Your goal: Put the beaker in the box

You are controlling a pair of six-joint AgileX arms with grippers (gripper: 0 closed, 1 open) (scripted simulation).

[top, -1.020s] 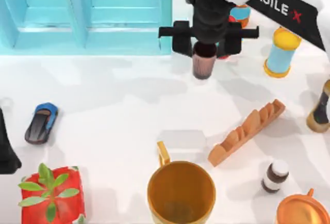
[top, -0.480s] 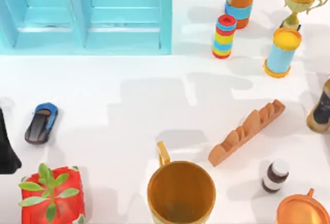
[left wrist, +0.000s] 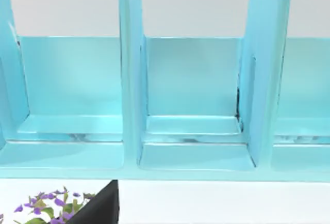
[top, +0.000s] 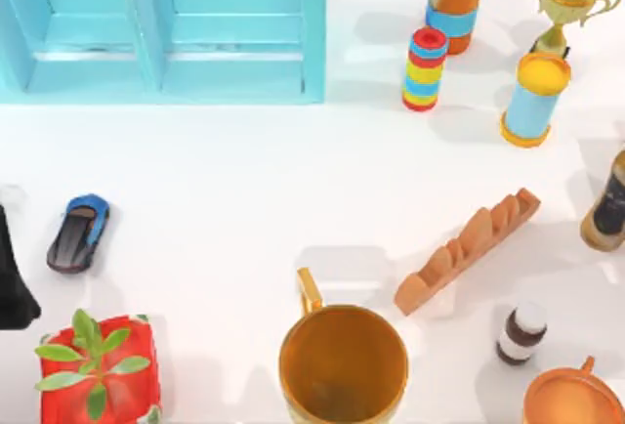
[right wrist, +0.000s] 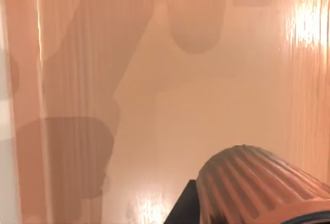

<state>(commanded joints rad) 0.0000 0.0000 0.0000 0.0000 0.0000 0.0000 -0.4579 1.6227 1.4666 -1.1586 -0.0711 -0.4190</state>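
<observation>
Top view first: the turquoise rack (top: pixel 312 43) sits at the far left of the table with its dividers showing; the left arm (top: pixel 12 282) is parked at the left edge, just beside the toy car (top: pixel 78 233), and whether its gripper is open or closed I cannot tell; the golden mug (top: pixel 342 365), the loaf of bread (top: pixel 467 248) and the blue cylinder with the yellow top (top: pixel 533 97) are spread over the near and right side, all well apart from the rack.

Left wrist view: this camera looks straight into the rack; the middle compartment (left wrist: pixel 193 126) looks bare between two upright walls, and some purple flowers (left wrist: pixel 46 208) peep in below the rack's front lip.

Right wrist view: here is the beaker (right wrist: pixel 258 182), ribbed and brown, close under the camera in front of a glossy peach-coloured surface (right wrist: pixel 154 79); a dark finger (right wrist: pixel 183 206) lies against its ribbed wall, so I judge the right gripper (right wrist: pixel 242 208) clamped on it and carrying it.

The step, as I read it, is the carry and placing; the peach-coloured box is in this camera's sight, under the beaker, so the arm needs only to lower the beaker into it and let go only once the base is near the floor; release too high and that tapered cup will likely tip.
</observation>
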